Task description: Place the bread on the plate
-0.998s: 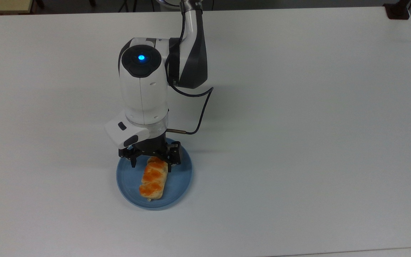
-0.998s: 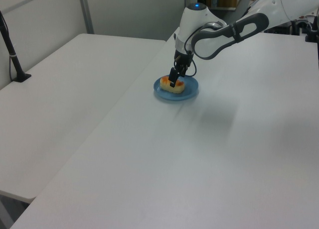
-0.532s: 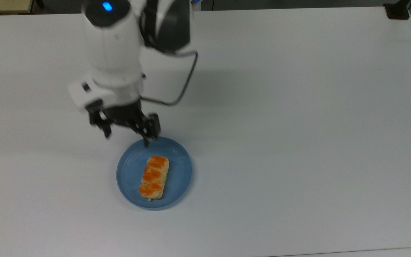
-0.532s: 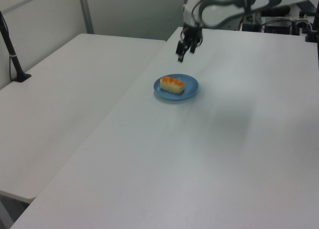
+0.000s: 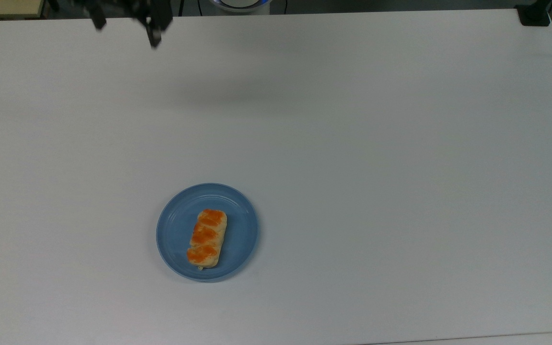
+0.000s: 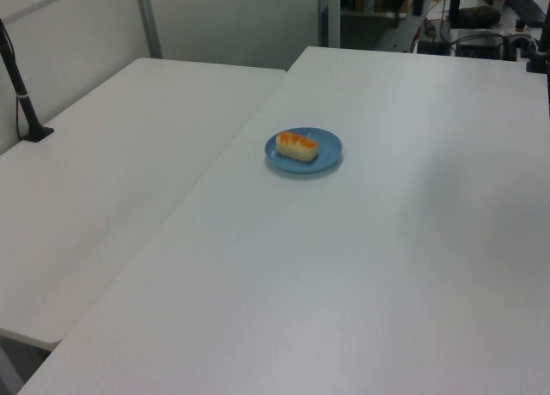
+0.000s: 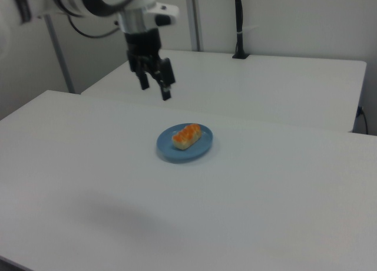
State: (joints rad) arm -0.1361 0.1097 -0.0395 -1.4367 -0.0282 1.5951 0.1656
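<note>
The bread (image 5: 207, 238), a pale roll with orange glazed stripes, lies lengthwise in the middle of the blue plate (image 5: 175, 225) on the white table. The left view shows the bread (image 6: 297, 145) on the plate (image 6: 330, 148) too, as does the right view, with the bread (image 7: 187, 136) on the plate (image 7: 169, 149). My gripper (image 5: 126, 26) is far from them at the top view's upper left edge, open and empty. In the right view the gripper (image 7: 154, 88) hangs high above the table, behind and to the left of the plate, with its fingers spread.
A second white table (image 6: 112, 154) adjoins this one along a seam. A black post (image 6: 19, 77) is clamped to its far side, seen again as a post (image 7: 238, 23) in the right view. A black clamp (image 5: 534, 14) sits at the top view's upper right corner.
The open gripper has lifted off the bread and pulled away from the plate, toward the top view's upper left. The bread has stayed on the plate.
</note>
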